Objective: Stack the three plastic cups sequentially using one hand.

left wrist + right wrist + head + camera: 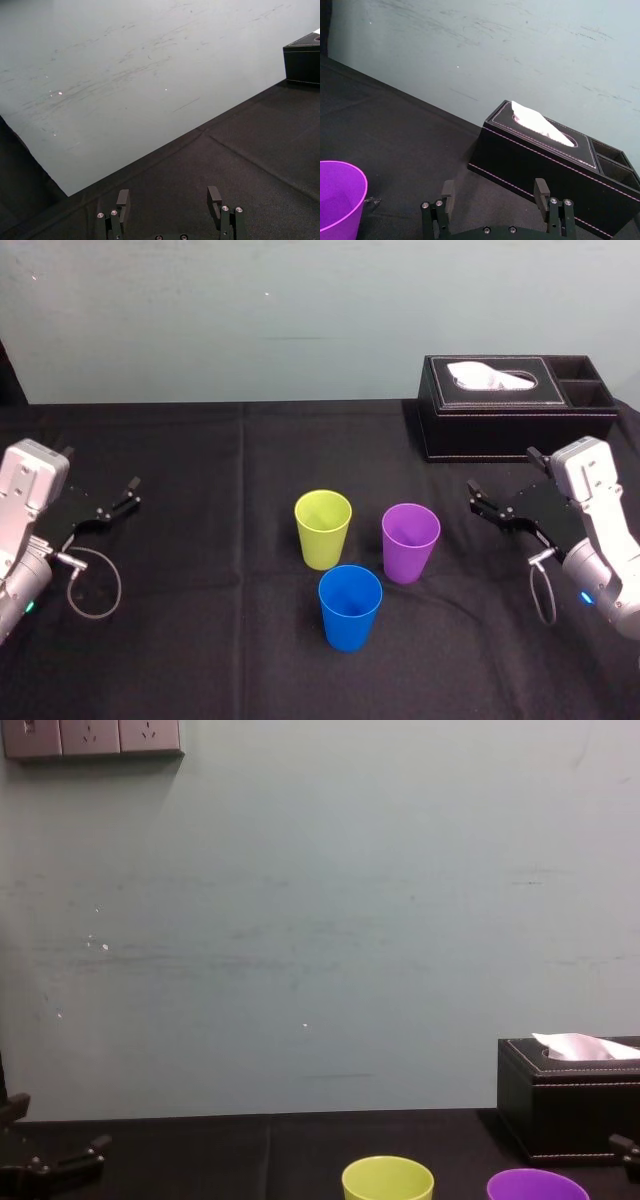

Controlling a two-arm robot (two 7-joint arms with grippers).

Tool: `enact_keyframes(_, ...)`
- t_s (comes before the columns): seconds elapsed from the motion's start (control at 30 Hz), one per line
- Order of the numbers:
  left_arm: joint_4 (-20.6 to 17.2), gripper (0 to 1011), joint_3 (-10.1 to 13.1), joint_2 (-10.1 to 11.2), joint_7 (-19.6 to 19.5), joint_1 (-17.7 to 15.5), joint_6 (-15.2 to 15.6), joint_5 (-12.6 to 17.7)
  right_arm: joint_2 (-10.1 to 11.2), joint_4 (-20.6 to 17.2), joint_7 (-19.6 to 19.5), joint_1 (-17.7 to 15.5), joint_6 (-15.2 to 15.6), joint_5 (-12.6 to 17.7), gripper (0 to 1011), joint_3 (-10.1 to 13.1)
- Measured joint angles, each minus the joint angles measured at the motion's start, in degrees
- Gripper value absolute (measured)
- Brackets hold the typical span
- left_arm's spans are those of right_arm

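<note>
Three cups stand upright and apart in the middle of the black tablecloth: a yellow-green cup (323, 528) at the back left, a purple cup (410, 542) to its right, and a blue cup (350, 606) nearest me. My right gripper (478, 499) hovers open just right of the purple cup, with nothing between its fingers. In the right wrist view its fingers (541, 190) stand wide apart, and the purple cup (337, 200) lies off to one side. My left gripper (122, 497) hovers open at the far left, well away from the cups. The yellow-green cup (388, 1178) and purple cup (535, 1185) show their rims in the chest view.
A black tissue box (515, 405) with a white tissue and two side compartments stands at the back right, behind my right gripper. A pale wall closes off the far edge of the table. A loose cable (95, 585) loops beside the left arm.
</note>
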Motion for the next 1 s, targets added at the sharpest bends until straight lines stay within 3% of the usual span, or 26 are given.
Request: enact_keyframes(1.0,0.00,1010,0.00,0.00,0.00,0.00,0.00,0.00,0.00,0.00,0.00,0.00,0.00,0.00,1003,0.00)
